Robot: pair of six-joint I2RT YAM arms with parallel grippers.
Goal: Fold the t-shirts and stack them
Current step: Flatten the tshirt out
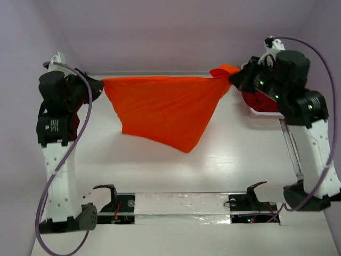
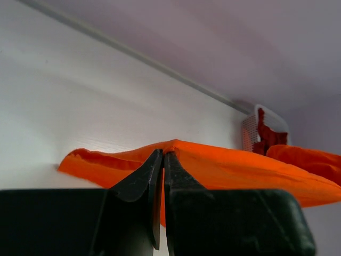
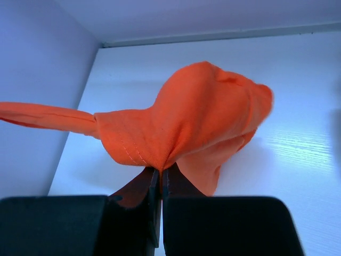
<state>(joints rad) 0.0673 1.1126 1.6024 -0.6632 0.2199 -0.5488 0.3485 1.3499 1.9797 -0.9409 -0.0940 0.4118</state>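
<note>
Pinching opposite edges with jaws fully closed, the left gripper [image 1: 99, 84] and right gripper [image 1: 234, 79] hold the bright orange cloth t-shirt [image 1: 165, 109] stretched across the upper frame, sagging toward the white table [image 1: 160, 170]. Step: spreading before the fold. The next move probably calls for laying it flat.

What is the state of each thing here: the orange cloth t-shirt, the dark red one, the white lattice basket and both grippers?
Bright orange cloth t-shirt: unfolded, stretched in the air between both grippers, middle hanging down.
Dark red cloth t-shirt: crumpled, inside the basket.
White plastic lattice basket: upright at the table's far right, holding the dark red shirt.
Left gripper: shut on the orange shirt's edge.
Right gripper: shut on its bunched other end.
</note>
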